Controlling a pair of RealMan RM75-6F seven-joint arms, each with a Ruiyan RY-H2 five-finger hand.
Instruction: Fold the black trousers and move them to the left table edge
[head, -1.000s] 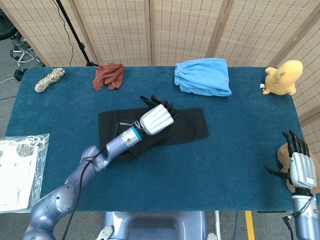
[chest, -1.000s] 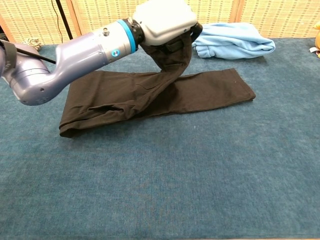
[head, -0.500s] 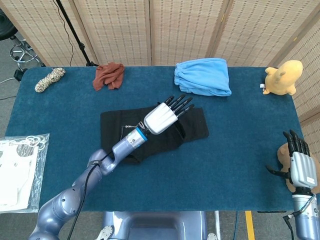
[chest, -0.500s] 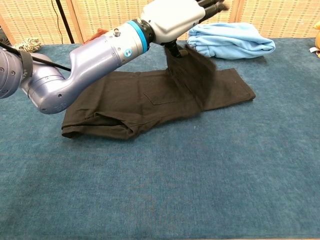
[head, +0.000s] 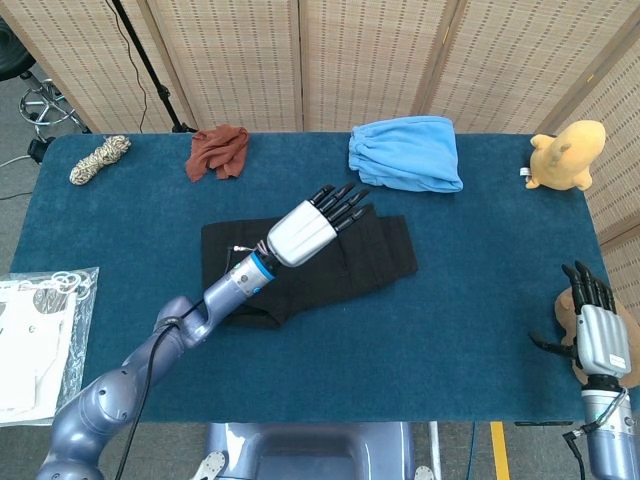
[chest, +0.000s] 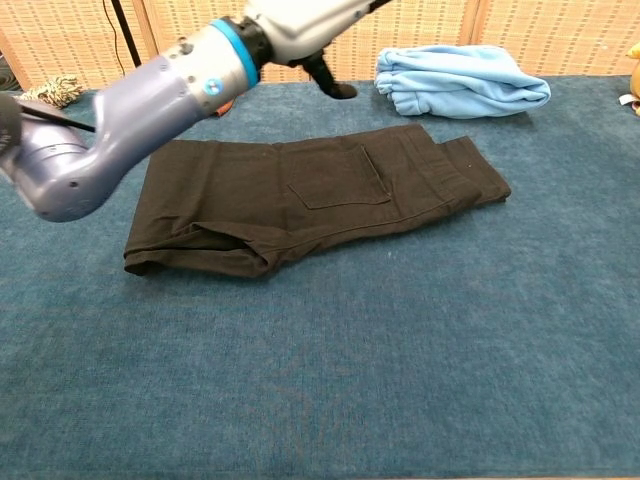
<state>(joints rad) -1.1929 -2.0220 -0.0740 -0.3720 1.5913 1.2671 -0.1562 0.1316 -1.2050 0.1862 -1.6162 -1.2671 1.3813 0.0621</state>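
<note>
No readable text, label or number — none anywhere.

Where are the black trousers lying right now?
In the head view the black trousers lie flat near the table's middle, under the raised left hand, in front of the blue garment.

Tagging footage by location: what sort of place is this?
Probably a robot lab or test room: a blue-covered table of scattered props, folding wicker screens as backdrop, and a stand behind.

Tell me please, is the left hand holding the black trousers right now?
No, the left hand hovers open above the black trousers, which lie flat.
</note>
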